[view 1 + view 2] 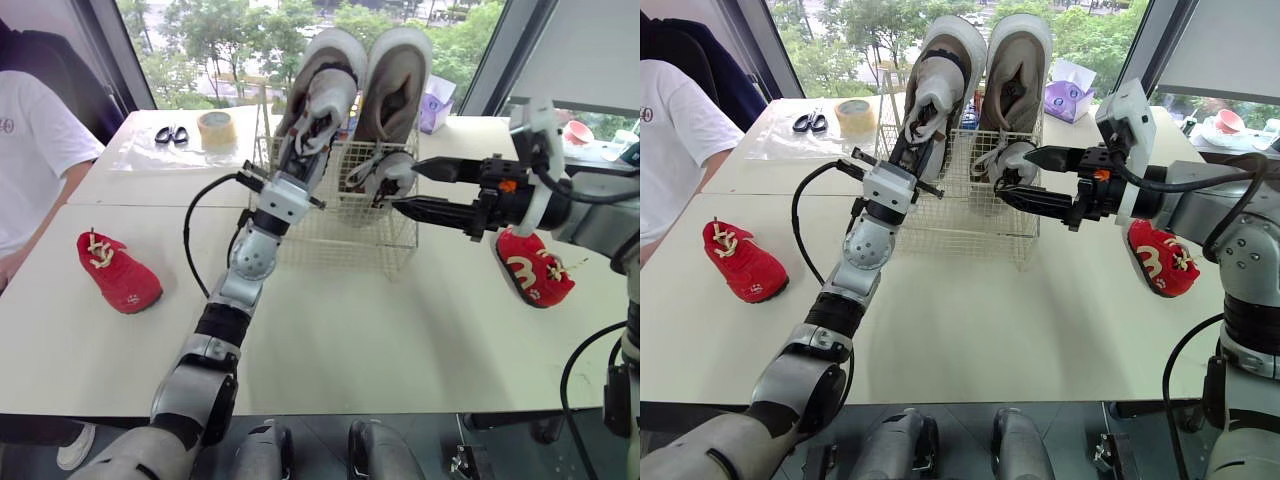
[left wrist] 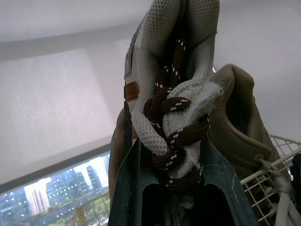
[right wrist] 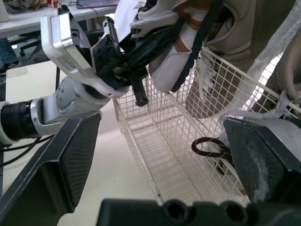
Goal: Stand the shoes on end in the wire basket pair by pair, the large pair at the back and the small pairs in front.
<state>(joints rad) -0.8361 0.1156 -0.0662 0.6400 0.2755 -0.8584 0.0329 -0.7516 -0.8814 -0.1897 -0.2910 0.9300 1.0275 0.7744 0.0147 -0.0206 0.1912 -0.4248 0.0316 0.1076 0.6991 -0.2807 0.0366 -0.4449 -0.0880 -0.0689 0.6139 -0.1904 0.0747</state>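
Left red shoe (image 1: 118, 270) lies at the wire basket's (image 1: 370, 225) 8 o'clock, right red shoe (image 1: 535, 265) at 4. Right gripper (image 1: 405, 188) gapes wide, empty; left gripper (image 1: 302, 150) pinches a small white-and-brown shoe's tongue; the left and the right large shoe (image 1: 395, 70) stand upright at the basket's 12 o'clock

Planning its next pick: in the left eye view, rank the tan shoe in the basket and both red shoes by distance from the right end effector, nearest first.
1. tan shoe, in the basket, beside the right end effector.
2. right red shoe, on the robot's right.
3. left red shoe, far left.
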